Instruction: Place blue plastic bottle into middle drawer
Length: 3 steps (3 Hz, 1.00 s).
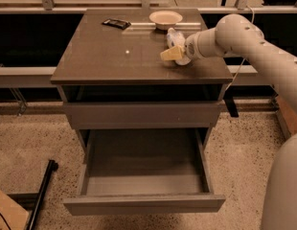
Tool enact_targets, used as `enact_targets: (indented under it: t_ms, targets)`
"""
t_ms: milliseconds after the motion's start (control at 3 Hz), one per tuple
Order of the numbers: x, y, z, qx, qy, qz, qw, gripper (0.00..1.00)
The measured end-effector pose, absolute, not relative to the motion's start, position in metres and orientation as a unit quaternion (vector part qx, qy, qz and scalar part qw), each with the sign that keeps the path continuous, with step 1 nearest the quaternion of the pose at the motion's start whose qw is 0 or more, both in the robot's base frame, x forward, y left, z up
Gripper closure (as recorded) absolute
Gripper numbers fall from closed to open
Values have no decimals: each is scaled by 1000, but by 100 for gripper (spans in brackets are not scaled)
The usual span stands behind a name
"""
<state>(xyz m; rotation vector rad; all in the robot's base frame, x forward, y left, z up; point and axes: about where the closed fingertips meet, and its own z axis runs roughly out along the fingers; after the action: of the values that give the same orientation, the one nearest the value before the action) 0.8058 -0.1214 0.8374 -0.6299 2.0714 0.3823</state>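
The blue plastic bottle (175, 37), clear with a white cap, lies on the right part of the cabinet top (115, 56), in front of the beige bowl. My gripper (171, 54) is at the bottle's near end, low over the top; the arm reaches in from the right. The bottle's near end shows below the gripper. The middle drawer (143, 204) is pulled out below, and its deep inside shows nothing in it.
A beige bowl (165, 18) and a small black object (116, 23) sit at the back of the top. The upper drawer front (141, 114) is shut. A black pole (39, 195) and a cardboard box (5, 214) lie on the floor at the left.
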Motion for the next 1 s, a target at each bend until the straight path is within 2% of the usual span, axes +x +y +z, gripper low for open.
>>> enact_targets:
  t_ms: [333, 667, 1000]
  targets:
    - [797, -112, 863, -278, 822, 140, 478, 81]
    - [788, -105, 882, -295, 810, 128, 490, 100]
    - [776, -102, 901, -322, 800, 117, 494, 100]
